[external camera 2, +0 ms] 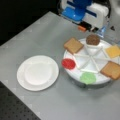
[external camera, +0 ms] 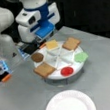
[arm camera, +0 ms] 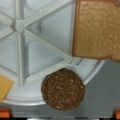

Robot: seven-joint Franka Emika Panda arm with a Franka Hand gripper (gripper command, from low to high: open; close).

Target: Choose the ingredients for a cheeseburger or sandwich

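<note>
Front views, hand: the hand (external camera: 32, 47) hangs high behind the divided tray (external camera: 78, 66), nearest the patty (external camera: 37, 57); in a front view it sits at the top (external camera 2: 87, 27). It is fully open, and nothing shows in its hold.
Front views, ingredients: all six lie on the tray rim, one per compartment: two bread squares (external camera: 44, 69) (external camera: 71, 43), cheese (external camera: 52, 44), red disc (external camera: 66, 71), green leaf (external camera: 81, 57).
Front views, plate: the white plate (external camera 2: 21, 75) stands on the grey worktop (external camera 2: 37, 32) with no sandwich stacked on it.
Wrist view: the patty (arm camera: 63, 89) lies directly below, overhanging the rim, bread (arm camera: 97, 30) beside it (orange tips at the bottom corners).
Handling: the pieces look thin, light and probably stiff; the overhanging edge seems the best place to pinch.
</note>
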